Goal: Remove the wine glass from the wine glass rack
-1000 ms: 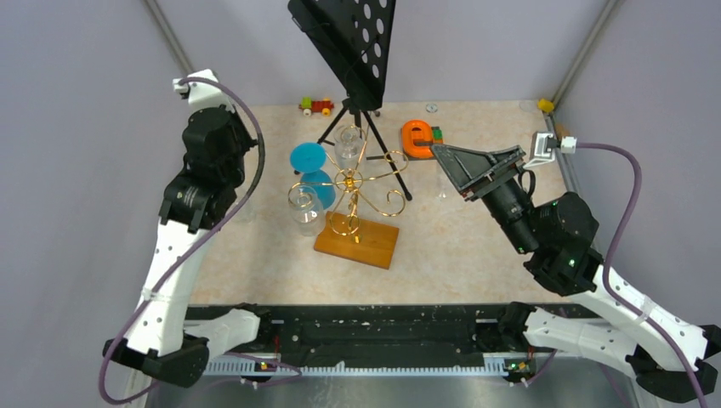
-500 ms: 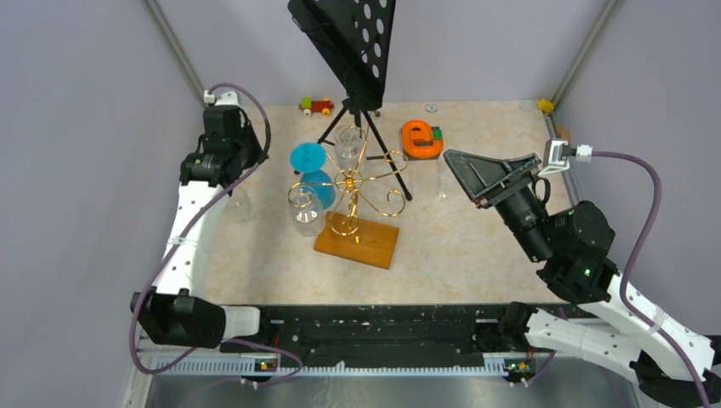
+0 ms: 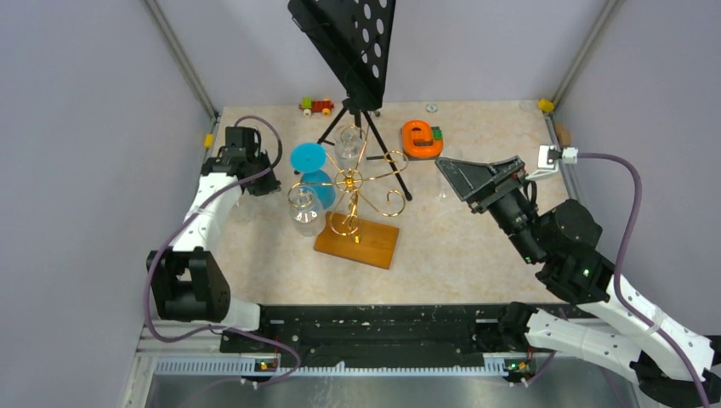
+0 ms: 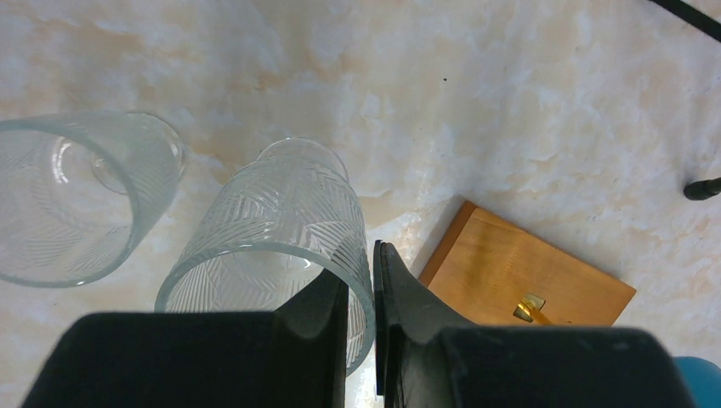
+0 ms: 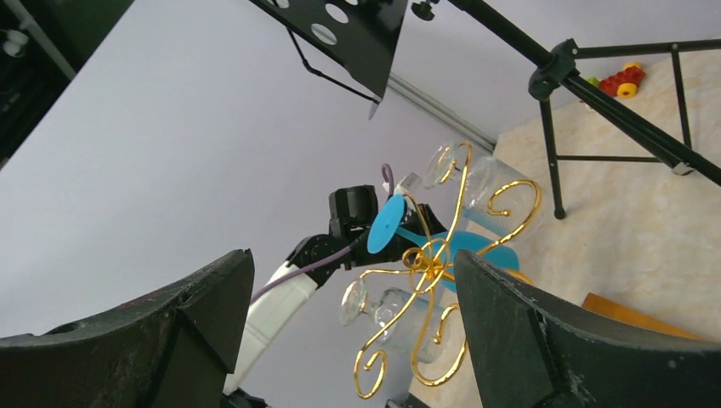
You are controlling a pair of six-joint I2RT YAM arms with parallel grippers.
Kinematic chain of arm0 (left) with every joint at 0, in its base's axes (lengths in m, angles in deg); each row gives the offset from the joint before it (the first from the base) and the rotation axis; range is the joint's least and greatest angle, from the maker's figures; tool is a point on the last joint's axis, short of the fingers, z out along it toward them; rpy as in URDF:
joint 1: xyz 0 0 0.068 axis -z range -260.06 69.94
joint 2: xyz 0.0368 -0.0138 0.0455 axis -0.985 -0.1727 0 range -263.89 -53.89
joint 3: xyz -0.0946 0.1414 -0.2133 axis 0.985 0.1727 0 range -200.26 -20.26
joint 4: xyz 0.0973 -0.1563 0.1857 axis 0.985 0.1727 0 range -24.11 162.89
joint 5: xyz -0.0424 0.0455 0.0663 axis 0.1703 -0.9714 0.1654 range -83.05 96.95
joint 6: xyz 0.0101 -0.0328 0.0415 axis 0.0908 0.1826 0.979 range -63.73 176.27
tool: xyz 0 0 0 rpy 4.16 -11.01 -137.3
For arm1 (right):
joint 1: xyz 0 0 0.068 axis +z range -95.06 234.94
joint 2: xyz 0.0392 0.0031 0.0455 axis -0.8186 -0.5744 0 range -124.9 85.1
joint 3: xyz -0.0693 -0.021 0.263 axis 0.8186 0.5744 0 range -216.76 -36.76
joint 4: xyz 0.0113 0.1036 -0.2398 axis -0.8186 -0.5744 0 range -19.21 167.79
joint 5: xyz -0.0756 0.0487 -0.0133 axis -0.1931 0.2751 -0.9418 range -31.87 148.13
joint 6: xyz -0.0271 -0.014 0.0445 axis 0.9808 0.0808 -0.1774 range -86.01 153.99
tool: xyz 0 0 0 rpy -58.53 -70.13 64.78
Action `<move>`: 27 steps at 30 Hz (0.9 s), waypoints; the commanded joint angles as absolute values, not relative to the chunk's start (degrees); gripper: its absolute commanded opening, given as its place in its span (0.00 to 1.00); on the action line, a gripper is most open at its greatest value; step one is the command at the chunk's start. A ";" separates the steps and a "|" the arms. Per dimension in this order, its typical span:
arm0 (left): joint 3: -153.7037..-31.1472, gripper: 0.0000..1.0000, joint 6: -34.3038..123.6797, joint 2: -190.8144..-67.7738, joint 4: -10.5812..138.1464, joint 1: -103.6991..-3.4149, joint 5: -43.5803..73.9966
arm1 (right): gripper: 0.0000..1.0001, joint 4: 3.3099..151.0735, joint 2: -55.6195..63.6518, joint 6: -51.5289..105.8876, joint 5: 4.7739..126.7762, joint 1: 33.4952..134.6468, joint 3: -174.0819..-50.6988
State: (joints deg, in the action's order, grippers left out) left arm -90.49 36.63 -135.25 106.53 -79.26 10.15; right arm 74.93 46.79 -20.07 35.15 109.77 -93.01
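left fingers almost shut, pinch rim of wine glass: one finger inside bowl, one outside. glass off wine glass rack, over worktop; cannot tell if it touches. rack just right of fingers, second clear glass left of them. right fingers wide open, hold nothing; rack well ahead.

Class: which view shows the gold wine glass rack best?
Top external: the whole wine glass rack, from wooden base up to its scroll arms. The right wrist view shows the scroll arms side-on, the base mostly cut off. The left wrist view shows only part of the base.
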 commanded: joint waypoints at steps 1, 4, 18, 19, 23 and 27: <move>-91.90 0.00 36.42 -137.20 104.36 -79.51 14.29 | 0.88 73.74 47.33 -17.68 33.15 109.30 -94.64; -91.63 0.00 36.23 -139.39 105.76 -79.53 14.38 | 0.88 73.43 47.95 -16.98 32.39 109.26 -94.50; -89.07 0.00 36.49 -143.27 104.76 -79.52 11.28 | 0.87 72.36 49.93 -15.89 30.30 109.30 -93.80; -89.07 0.00 36.57 -143.46 104.59 -79.47 11.19 | 0.87 72.37 49.94 -15.78 30.17 109.27 -93.75; -88.75 0.03 36.54 -144.03 103.61 -79.53 10.99 | 0.87 72.40 49.55 -15.49 29.90 109.28 -93.97; -88.71 0.19 36.16 -144.50 103.08 -79.50 10.49 | 0.87 72.21 49.25 -16.05 29.79 109.27 -93.87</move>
